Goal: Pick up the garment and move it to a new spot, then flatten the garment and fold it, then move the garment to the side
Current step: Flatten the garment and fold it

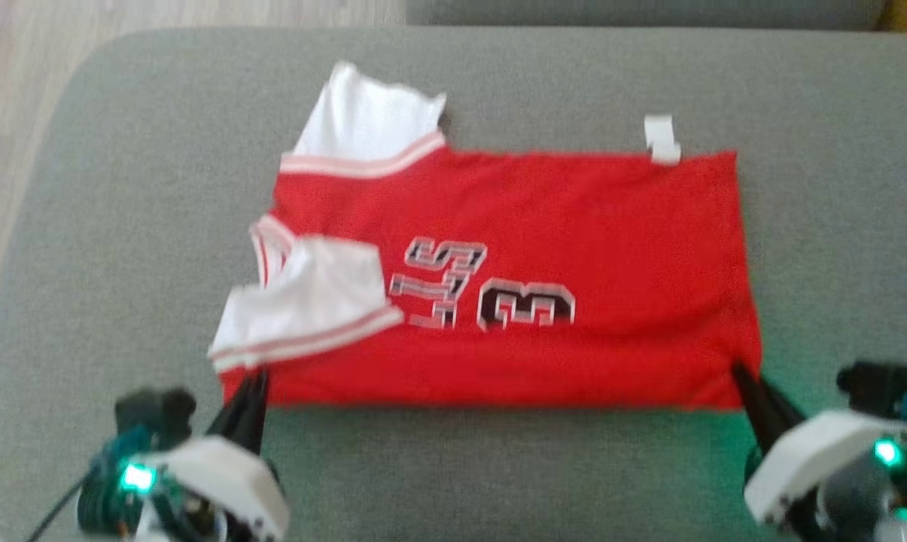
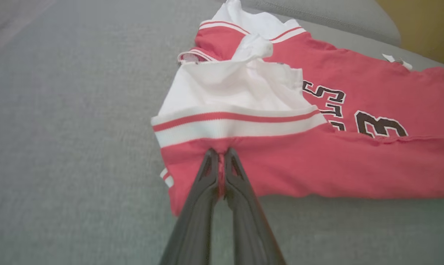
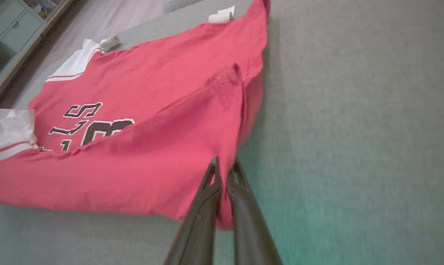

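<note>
On the jersey (image 1: 573, 218), a white sleeve (image 1: 318, 293) hides part of the lettering (image 1: 491, 297). The left tool (image 2: 220, 152) and right tool (image 3: 224, 163) each clamp its near edge, with a grey cushion (image 1: 122, 188) beneath.

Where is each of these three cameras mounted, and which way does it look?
Head view: on the robot's head, looking forward and down at the red jersey on the grey cushion; left gripper lower left, right gripper lower right.
Left wrist view: on the left wrist, looking along its two dark fingers, shut on the jersey's near edge.
Right wrist view: on the right wrist, looking along its fingers, shut on the jersey's raised corner.
Shared: all three show the jersey's black number 3.
</note>
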